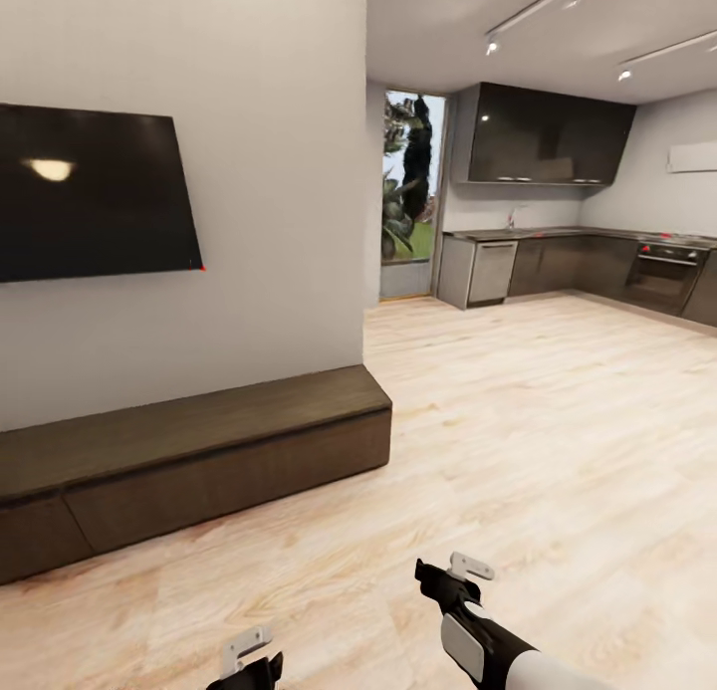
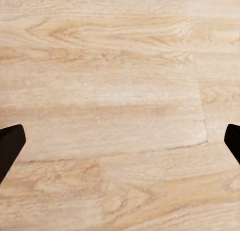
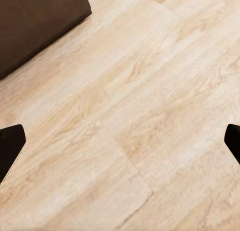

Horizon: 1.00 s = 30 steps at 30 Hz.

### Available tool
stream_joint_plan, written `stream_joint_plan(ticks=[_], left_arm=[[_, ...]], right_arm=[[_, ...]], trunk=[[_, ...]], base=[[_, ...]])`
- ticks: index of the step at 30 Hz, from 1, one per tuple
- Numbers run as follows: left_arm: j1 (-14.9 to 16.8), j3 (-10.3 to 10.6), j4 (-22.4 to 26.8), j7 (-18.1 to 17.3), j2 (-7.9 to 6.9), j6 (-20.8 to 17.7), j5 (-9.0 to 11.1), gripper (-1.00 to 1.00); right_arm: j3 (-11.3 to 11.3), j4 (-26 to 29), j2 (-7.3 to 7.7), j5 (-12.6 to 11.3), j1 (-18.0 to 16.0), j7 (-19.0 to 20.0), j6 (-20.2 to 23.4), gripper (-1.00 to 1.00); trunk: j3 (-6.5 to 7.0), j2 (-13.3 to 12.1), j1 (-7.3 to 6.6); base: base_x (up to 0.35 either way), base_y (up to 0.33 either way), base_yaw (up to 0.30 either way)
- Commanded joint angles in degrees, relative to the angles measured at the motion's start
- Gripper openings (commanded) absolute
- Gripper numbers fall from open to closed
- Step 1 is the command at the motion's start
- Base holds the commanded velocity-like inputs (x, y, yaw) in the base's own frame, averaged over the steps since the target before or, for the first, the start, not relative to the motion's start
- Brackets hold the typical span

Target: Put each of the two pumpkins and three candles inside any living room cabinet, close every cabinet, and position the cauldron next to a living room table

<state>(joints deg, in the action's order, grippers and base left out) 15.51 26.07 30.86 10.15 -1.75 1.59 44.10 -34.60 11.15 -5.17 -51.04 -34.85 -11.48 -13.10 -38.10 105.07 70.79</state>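
Note:
The cabinet point(image 1: 209, 451) is a long, low dark-brown unit against the grey wall on the left, and both drawer fronts sit flush and shut. Its end corner point(image 3: 35, 26) appears in the right wrist view. My left gripper point(image 1: 249, 670) hangs at the lower edge of the head view over bare floor, open, with its fingertips point(image 2: 10, 146) spread wide and nothing between them. My right gripper point(image 1: 443, 575) is over the floor to the right of the cabinet's end, open and empty too. The pumpkins, candles, cauldron and table are out of view.
A black TV point(image 1: 90, 192) hangs on the wall above the cabinet. Pale wood floor point(image 1: 518, 421) stretches right and ahead to a kitchen with dark counters point(image 1: 588, 262) and an oven point(image 1: 662, 272). A glass door point(image 1: 408, 192) stands at the back.

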Motion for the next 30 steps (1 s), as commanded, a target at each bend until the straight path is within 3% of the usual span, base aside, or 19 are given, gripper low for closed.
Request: stream_joint_plan(ticks=[1,9,21,30], left_arm=[[0.1,0.4,0.1,0.4,-0.08,0.2,0.5,1.00],[0.1,0.4,0.1,0.4,-0.10,0.2,0.5,1.00],[0.1,0.5,0.1,0.4,-0.10,0.2,0.5,1.00],[0.1,0.4,0.1,0.4,-0.10,0.2,0.3,1.00]], right_arm=[[-0.5,0.0,0.02,-0.5,0.0,-0.3,-0.2,1.00],[-0.6,0.0,0.02,-0.5,0.0,-0.2,-0.3,1.00],[-0.6,0.0,0.06,-0.4,0.0,-0.1,-0.3,1.00],[-0.5,0.1,0.16,-0.3,0.0,0.2,-0.3,1.00]], trunk=[[-0.06,0.0,-0.01],[-0.06,0.0,-0.01],[-0.06,0.0,-0.01],[-0.06,0.0,-0.01]], base=[[0.000,0.186,0.276],[0.015,0.253,0.276],[0.081,-0.010,0.276],[0.151,0.152,0.241]])
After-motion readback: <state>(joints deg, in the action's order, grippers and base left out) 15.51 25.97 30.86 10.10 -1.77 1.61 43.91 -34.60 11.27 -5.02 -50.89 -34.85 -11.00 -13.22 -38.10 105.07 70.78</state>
